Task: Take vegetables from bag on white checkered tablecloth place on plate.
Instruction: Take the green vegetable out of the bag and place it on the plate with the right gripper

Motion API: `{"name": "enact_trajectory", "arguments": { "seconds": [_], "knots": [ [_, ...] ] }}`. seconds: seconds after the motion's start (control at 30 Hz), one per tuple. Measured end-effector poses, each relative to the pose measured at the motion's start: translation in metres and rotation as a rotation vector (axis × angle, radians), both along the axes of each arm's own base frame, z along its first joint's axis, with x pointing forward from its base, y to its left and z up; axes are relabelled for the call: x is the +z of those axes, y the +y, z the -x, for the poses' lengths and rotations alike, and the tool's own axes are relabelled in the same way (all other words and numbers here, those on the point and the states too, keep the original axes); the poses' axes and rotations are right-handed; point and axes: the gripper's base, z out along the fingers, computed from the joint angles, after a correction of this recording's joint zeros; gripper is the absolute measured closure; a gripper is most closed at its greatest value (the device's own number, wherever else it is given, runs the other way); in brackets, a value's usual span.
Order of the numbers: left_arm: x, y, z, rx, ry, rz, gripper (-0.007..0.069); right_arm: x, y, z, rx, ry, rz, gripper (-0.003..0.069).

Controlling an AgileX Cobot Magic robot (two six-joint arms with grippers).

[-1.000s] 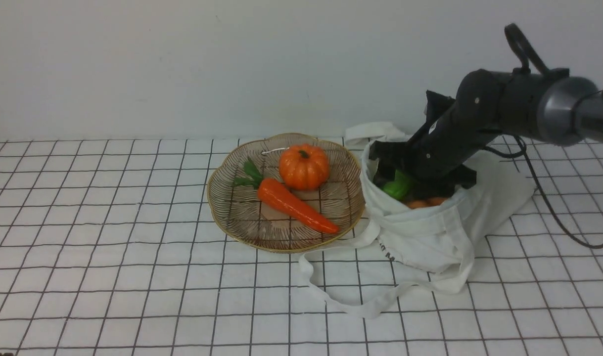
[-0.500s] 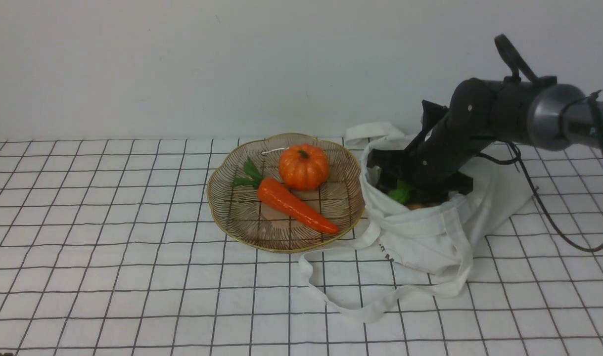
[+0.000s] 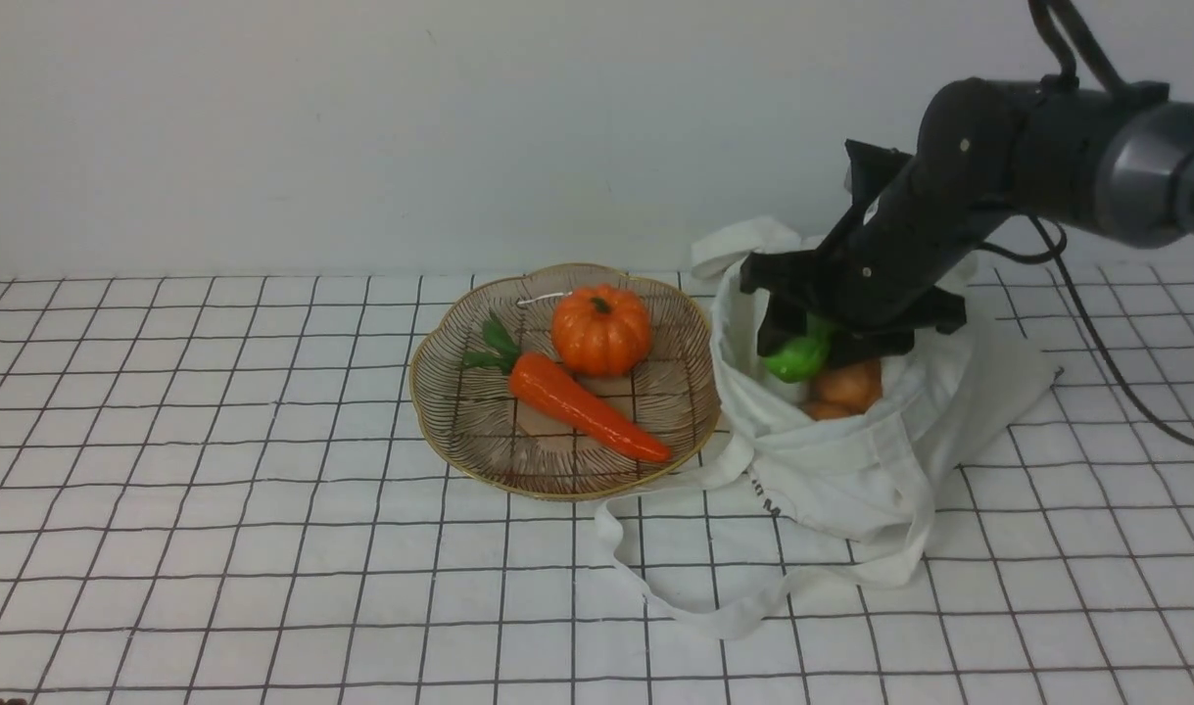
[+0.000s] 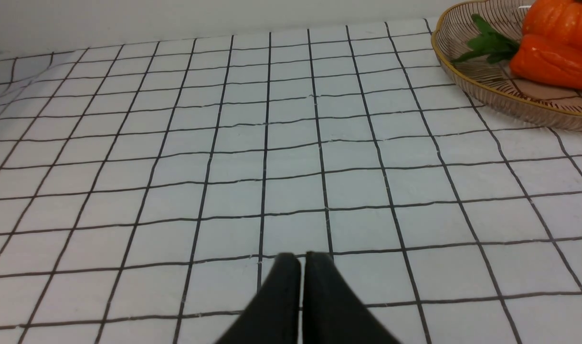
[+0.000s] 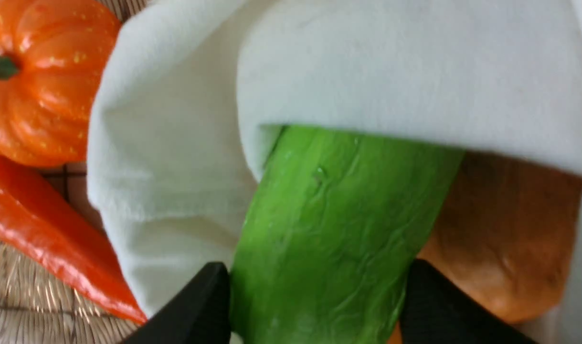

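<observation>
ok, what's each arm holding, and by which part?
Right gripper holds the green gourd across its body, far end inside the bag. Left gripper shut, empty.

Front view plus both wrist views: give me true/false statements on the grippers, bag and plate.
The right gripper is shut on the smooth bright green toy gourd. True.
The round brownish gold-rimmed plate is empty. False: an orange toy carrot and an orange toy pumpkin lie on it.
The left gripper is open. False: it is shut, holding nothing, over the white checkered tablecloth.
A tan-orange potato-like lump sits in the soft white cloth bag. True.
</observation>
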Motion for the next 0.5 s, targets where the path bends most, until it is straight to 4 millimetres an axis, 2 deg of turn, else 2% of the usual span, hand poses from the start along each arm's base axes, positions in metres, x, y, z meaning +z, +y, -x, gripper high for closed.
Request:
{"name": "enact_trajectory", "arguments": {
  "seconds": [0.23, 0.5],
  "knots": [
    [0.000, 0.000, 0.000, 0.000, 0.000, 0.000, 0.0632, 0.011, -0.001, 0.012, 0.036, 0.063, 0.003, 0.0244],
    [0.000, 0.000, 0.000, 0.000, 0.000, 0.000, 0.0632, 0.016, 0.009, 0.025, 0.159, 0.157, -0.088, 0.0244]
  ]
}}
